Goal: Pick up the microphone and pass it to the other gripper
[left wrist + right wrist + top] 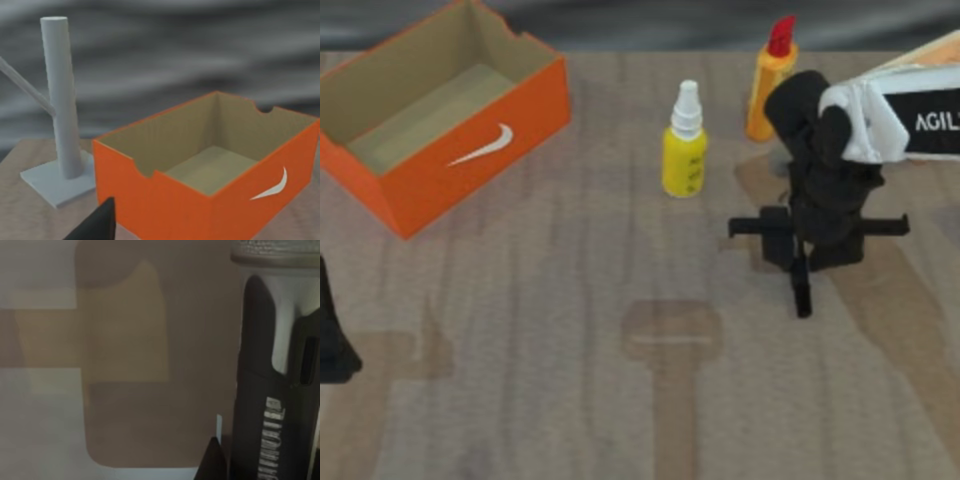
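An orange shoe box (440,130) sits at the desk's (570,400) far left corner, lid off; both the top view and the left wrist view look into its tan cardboard inside, and nothing shows in it. Near the middle of the far edge stands a yellow dropper bottle (685,145) with a white cap, upright, and just to its right an orange bottle (769,85) with a red tip, also upright; what either one holds cannot be told. The right gripper (802,290) is down over the right half of the desk, nearer than the two bottles, its arm reaching in from the far right corner. The microphone (272,390) fills one side of the right wrist view, its black handle and grey mesh head very close to the camera, with one dark fingertip (212,460) of the gripper just beside the handle. In the top view the microphone is hidden under the gripper. Whether the jaws are pressed on the handle or merely standing around it cannot be told. The left gripper (332,345) is parked at the desk's left edge, well apart from the rest, and only one dark finger (97,225) of it shows in its wrist view, so its jaws cannot be judged either. A grey post on a flat base (60,115) stands just beside the shoe box.
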You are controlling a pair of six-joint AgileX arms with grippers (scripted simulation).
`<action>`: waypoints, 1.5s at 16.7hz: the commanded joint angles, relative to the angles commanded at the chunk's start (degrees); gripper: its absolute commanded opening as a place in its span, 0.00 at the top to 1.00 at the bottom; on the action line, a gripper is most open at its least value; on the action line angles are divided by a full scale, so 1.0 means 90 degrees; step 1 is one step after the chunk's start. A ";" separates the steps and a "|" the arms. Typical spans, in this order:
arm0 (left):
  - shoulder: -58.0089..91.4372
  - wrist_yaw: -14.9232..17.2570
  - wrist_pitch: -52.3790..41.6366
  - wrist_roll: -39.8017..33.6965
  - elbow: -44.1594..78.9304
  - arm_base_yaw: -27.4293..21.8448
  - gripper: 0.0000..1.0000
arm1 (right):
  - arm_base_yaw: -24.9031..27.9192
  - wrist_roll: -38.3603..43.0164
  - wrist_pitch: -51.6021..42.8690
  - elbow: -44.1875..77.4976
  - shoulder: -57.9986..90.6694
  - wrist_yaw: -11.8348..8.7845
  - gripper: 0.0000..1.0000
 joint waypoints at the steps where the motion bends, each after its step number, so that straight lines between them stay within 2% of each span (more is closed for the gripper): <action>1: 0.0000 0.0000 0.0000 0.0000 0.0000 0.0000 0.00 | 0.0000 0.0000 0.0000 0.0000 0.0000 0.0000 1.00; 6: 0.0000 0.0000 0.0000 0.0000 0.0000 0.0000 0.00 | 0.0053 -0.0009 0.0125 0.0102 -0.0361 -0.0155 1.00; 10: 0.0000 0.0000 0.0000 0.0000 0.0000 0.0000 0.00 | 0.0066 -0.0321 0.1294 -0.0180 -0.0585 -0.0492 1.00; 14: 0.0000 0.0000 0.0000 0.0000 0.0000 0.0000 0.00 | 0.0059 -0.0801 0.3227 -0.0739 -0.0924 -0.1029 1.00; 22: 0.0000 0.0000 0.0000 0.0000 0.0000 0.0000 0.00 | 0.0027 -0.1928 0.7952 -0.2233 -0.1883 -0.2266 1.00; 25: 0.0000 0.0000 0.0000 0.0000 0.0000 0.0000 0.00 | 0.0014 -0.2282 0.9189 -0.2617 -0.2293 -0.2621 1.00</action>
